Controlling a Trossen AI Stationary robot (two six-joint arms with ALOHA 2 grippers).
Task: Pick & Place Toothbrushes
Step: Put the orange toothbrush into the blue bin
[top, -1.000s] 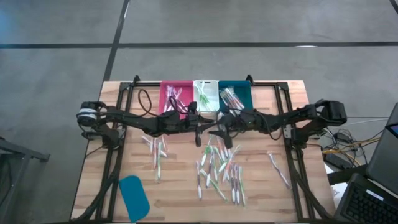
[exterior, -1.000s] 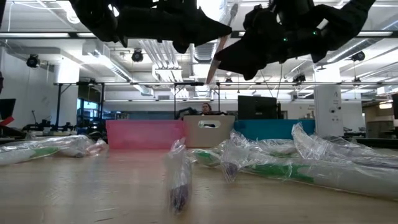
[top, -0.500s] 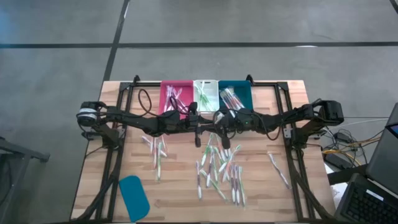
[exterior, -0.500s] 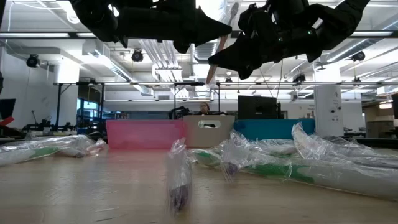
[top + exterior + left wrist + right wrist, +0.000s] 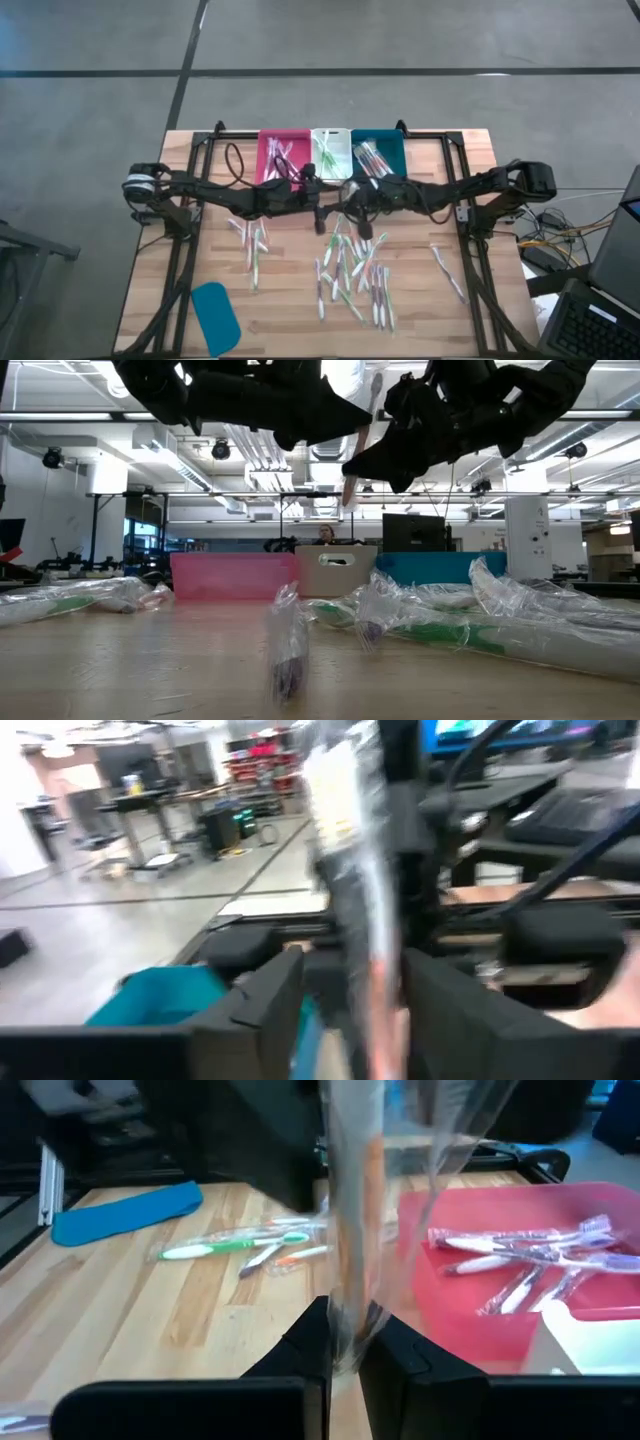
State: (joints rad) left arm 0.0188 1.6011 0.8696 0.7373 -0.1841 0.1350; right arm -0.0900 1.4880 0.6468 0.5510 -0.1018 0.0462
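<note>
Just in front of the white bin [image 5: 330, 152], the right gripper [image 5: 345, 1342] is clamped on a wrapped toothbrush [image 5: 352, 1220]. The left gripper [image 5: 345, 1010] faces it, fingers apart around the same toothbrush.

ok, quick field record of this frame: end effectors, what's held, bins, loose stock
left end effector: open, mid-table, beside the wrapped toothbrush
right end effector: shut on the wrapped toothbrush, meeting the left one in mid-air
bins: pink bin, white bin, teal bin at far edge, each holding brushes
loose toothbrushes: scattered on the table
teal lid: near-left corner
</note>
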